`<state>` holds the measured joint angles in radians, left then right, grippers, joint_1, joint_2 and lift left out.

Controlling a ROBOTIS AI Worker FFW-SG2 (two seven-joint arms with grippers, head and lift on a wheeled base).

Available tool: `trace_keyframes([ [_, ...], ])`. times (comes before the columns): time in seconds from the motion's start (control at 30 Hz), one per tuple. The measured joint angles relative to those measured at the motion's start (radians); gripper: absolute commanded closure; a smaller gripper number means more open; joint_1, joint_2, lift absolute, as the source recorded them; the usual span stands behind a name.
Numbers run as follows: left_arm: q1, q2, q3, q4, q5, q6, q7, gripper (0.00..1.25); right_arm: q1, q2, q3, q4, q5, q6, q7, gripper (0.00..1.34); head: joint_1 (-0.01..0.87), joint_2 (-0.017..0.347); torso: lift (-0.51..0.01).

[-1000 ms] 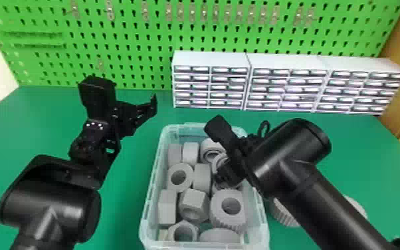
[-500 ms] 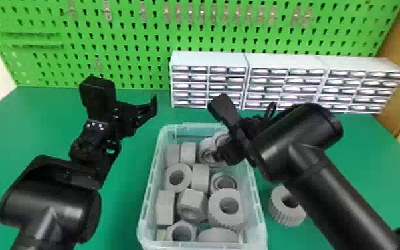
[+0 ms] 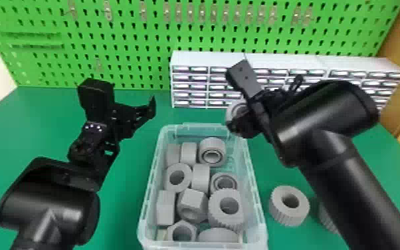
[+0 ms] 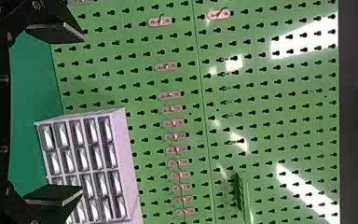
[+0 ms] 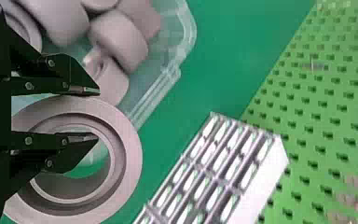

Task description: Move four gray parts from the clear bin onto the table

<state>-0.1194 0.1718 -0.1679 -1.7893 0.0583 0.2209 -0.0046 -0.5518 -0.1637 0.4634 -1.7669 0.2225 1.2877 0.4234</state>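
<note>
My right gripper [image 3: 237, 124] is above the back right corner of the clear bin [image 3: 254, 189], shut on a gray ring [image 3: 235, 111]. In the right wrist view, one finger of the right gripper [image 5: 96, 115] goes into the hole of the ring [image 5: 129, 161] and the other lies outside its rim. Several gray parts [image 3: 200, 178] fill the bin. On the table to its right stands a ridged gray part [image 3: 289, 212], with another [image 3: 327, 214] partly behind my right arm. My left gripper [image 3: 144, 114] is parked left of the bin; the left gripper [image 4: 77, 114] is open in its wrist view.
White drawer cabinets [image 3: 189, 60] stand at the back of the green table [image 3: 129, 212], against a green pegboard [image 3: 136, 43]. The bin's right wall is close below my right gripper. My right forearm [image 3: 345, 186] extends over the table's right side.
My right gripper has risen from the bin's back part and shifted right, bringing the gray ring out with it. My left arm has kept still.
</note>
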Motion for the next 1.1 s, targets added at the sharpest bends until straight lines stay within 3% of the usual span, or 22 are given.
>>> trace_keyframes([
  [0.6,0.002,0.000,0.007,-0.005,0.000,0.000,0.000,0.14,0.105,-0.034,-0.263,-0.041,0.102,0.049,0.000,1.28,0.686,0.026,-0.050],
  [1.1,0.001,0.000,0.007,-0.005,0.000,0.000,0.000,0.14,0.180,-0.031,-0.407,0.125,0.026,-0.060,0.000,1.28,0.686,0.026,-0.050],
])
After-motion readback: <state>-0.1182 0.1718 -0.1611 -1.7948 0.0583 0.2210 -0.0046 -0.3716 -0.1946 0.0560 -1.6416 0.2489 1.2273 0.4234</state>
